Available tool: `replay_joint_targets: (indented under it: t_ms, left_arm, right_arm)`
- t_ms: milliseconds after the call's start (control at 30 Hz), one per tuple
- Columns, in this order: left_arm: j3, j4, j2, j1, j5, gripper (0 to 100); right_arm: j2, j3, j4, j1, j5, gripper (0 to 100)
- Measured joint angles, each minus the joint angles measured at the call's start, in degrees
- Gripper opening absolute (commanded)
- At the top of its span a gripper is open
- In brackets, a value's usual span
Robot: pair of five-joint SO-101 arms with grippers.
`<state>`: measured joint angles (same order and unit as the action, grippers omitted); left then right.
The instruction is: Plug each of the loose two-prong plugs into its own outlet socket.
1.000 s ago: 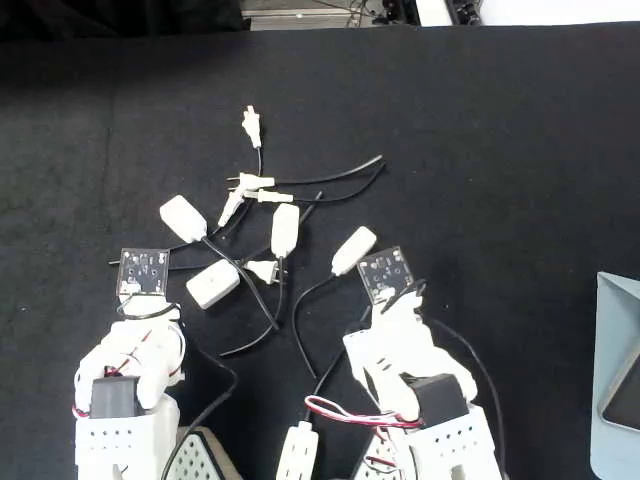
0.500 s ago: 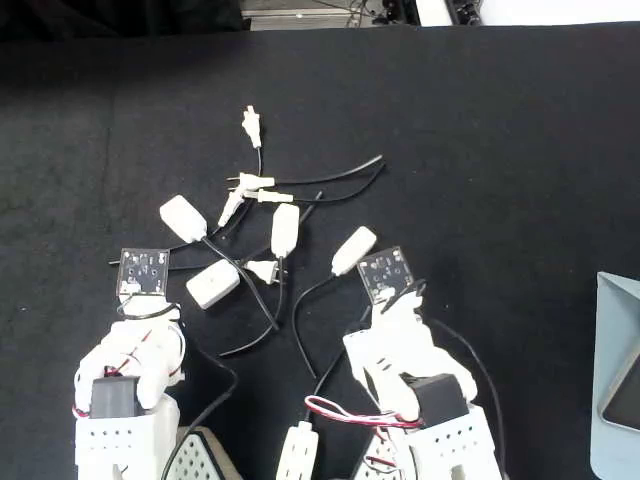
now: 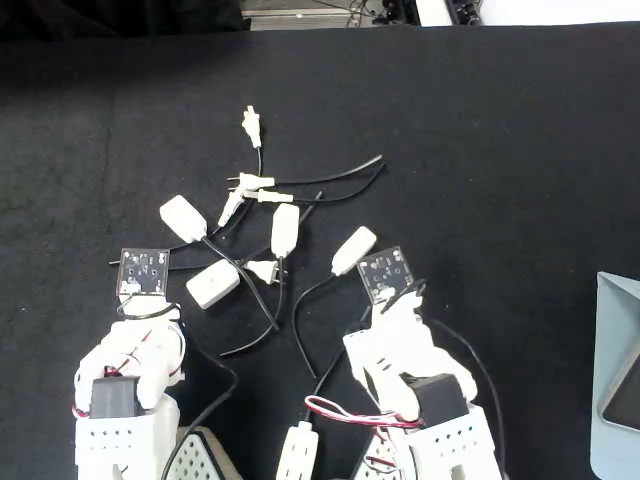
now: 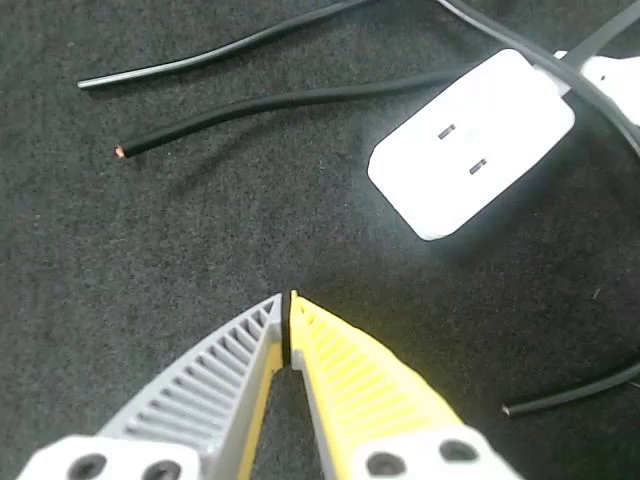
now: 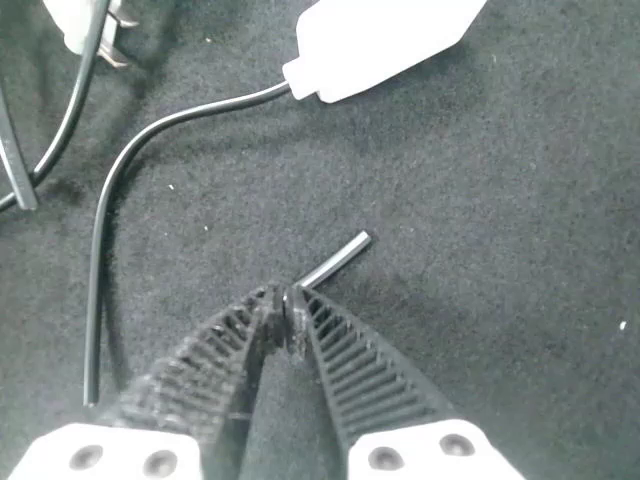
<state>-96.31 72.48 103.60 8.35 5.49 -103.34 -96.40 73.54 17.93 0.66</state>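
Several white two-prong plugs on black cords lie mid-table, among them one far plug (image 3: 250, 123), a pair (image 3: 255, 187) and a nearer plug (image 3: 262, 270). White outlet sockets lie around them (image 3: 183, 217), (image 3: 285, 230), (image 3: 353, 250), (image 3: 212, 285). My left gripper (image 4: 288, 302) is shut and empty, low over the cloth, just short of a socket showing two slots (image 4: 470, 140). My right gripper (image 5: 285, 296) is shut, its tips touching a short black cord end (image 5: 338, 258); I cannot tell whether it pinches the cord. A white socket body (image 5: 385, 35) lies beyond.
Loose black cords (image 3: 335, 180) cross the pile. Another white outlet block (image 3: 298, 450) lies between the arm bases. A pale blue tray (image 3: 612, 330) sits at the right edge. Black cloth covers the table (image 3: 500, 150).
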Motion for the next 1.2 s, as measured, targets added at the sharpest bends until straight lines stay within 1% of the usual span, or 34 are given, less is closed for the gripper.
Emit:
replay_joint_targets:
  t_ms: [200,300,433,500,667,767,800,867,933,967,1100,1200]
  left_arm:
    - [0.0,0.0,0.0,-0.1,0.0,3]
    - [0.0,0.0,0.0,-2.4,0.1,3]
    - [0.0,0.0,0.0,-2.6,0.1,3]
    - [0.0,0.0,0.0,-1.1,0.2,3]
    - [1.1,0.0,0.1,7.0,0.1,3]
    - [1.1,0.0,0.2,9.3,0.1,3]
    - [1.1,0.0,0.2,9.7,0.1,3]
    - [1.1,0.0,0.1,10.0,0.1,3]
    - [1.1,0.2,0.1,10.1,0.2,3]
    - [1.1,0.2,0.1,10.2,0.4,3]
    - [1.1,0.4,0.1,12.2,5.9,3]
    - [1.1,0.4,0.1,15.3,8.9,3]
  right_arm:
    - [0.0,0.0,0.0,0.0,0.0,1.2]
    - [0.0,0.0,0.0,0.0,0.0,1.2]
    - [0.0,0.0,0.0,0.0,0.0,1.2]
    - [0.0,0.0,0.0,0.0,0.0,1.2]
    - [0.0,0.0,0.0,-0.2,0.0,1.3]
    - [0.0,0.2,0.0,-4.8,0.2,6.4]
    - [0.0,0.4,-0.6,-6.3,0.9,8.2]
    - [0.0,0.4,-3.4,-7.9,6.0,10.9]
    - [0.0,0.4,-5.7,-9.2,11.4,11.5]
    - [0.0,0.7,-6.6,-9.5,12.6,11.0]
    - [0.0,6.4,-8.0,-9.3,14.2,8.9]
    - [0.2,12.7,-8.0,-6.5,14.6,9.0]
